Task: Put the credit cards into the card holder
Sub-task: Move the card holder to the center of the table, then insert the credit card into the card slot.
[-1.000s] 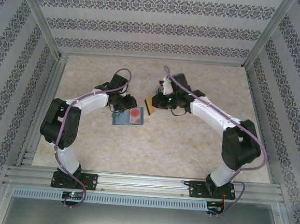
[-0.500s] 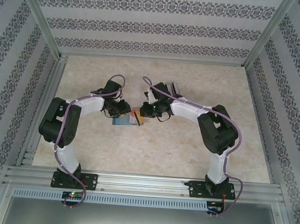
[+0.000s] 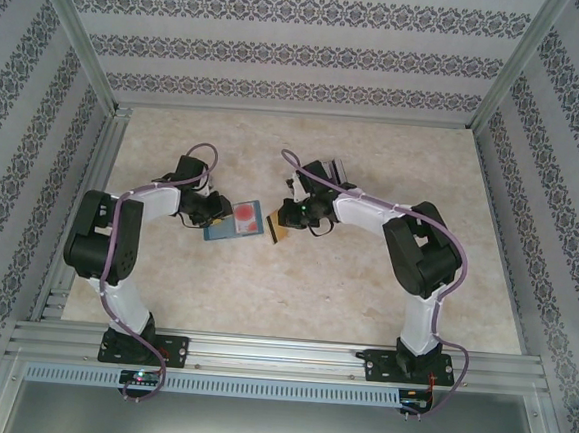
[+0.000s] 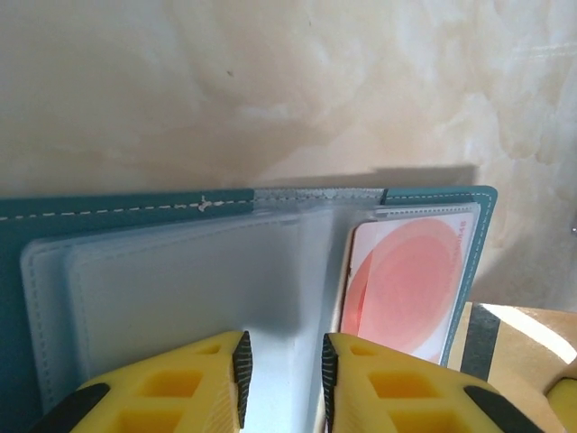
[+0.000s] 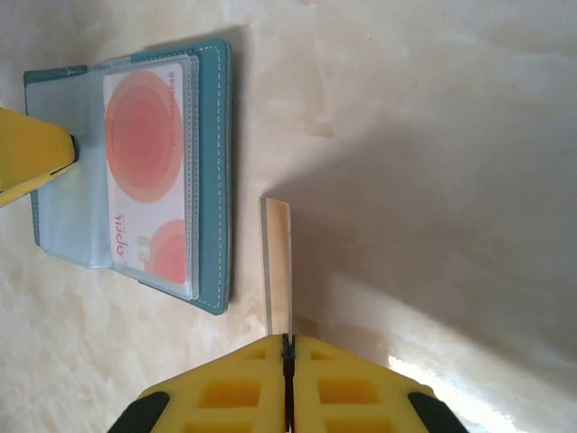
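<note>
Table (image 3: 315, 279) with the open teal card holder (image 5: 216, 180) near its middle. The holder's near edge is cut off behind the left gripper (image 4: 282, 370), whose jaws are open over a clear sleeve. A pink-circled card (image 5: 149, 180) sits in one pocket. Seen from above, at the holder's 3 o'clock, the right gripper (image 5: 288, 347) is pressed tight on a tan card (image 5: 278, 262), which shows its face at a slant.

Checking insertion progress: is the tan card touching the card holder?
Apart. The right wrist view shows bare table between the tan card, pinched in the right gripper, and the card holder.
</note>
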Available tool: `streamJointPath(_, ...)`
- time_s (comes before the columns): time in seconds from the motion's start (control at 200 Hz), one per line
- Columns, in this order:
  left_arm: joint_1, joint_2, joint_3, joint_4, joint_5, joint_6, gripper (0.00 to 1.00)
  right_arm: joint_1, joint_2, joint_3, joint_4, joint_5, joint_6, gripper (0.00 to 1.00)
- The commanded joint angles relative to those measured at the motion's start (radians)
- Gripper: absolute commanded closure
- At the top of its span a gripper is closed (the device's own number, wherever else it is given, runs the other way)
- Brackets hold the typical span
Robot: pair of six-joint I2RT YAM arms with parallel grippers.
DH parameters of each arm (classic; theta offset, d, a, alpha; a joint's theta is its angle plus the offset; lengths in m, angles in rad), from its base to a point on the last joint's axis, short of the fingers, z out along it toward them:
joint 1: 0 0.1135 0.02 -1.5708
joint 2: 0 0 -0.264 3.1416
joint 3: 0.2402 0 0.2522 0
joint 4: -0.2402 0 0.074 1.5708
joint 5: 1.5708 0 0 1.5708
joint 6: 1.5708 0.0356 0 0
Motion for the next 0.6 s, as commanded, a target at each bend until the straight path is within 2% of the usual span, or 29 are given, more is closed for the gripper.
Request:
streamJointPath(0.0, 0.009, -0.046, 0.008, -0.093, 0.002, 0.035, 0.68, 0.008, -0.041, 0.051, -0.038, 0.007, -0.025, 0.90)
streamJointPath(0.195, 0.010, -0.120, 0.049, -0.161, 0.022, 0.049, 0.65, 0.023, -0.060, 0.101, -0.003, -0.052, 0.004, 0.89)
streamJointPath(0.365, 0.016, -0.115, 0.065, -0.187, 0.012, 0.067, 0.65, 0.044, 0.015, 0.169, 0.036, -0.129, 0.004, 0.89)
streamJointPath(0.595, 0.030, -0.094, -0.001, -0.132, -0.009, 0.060, 0.70, 0.055, 0.116, 0.255, 0.076, -0.213, 0.019, 0.89)
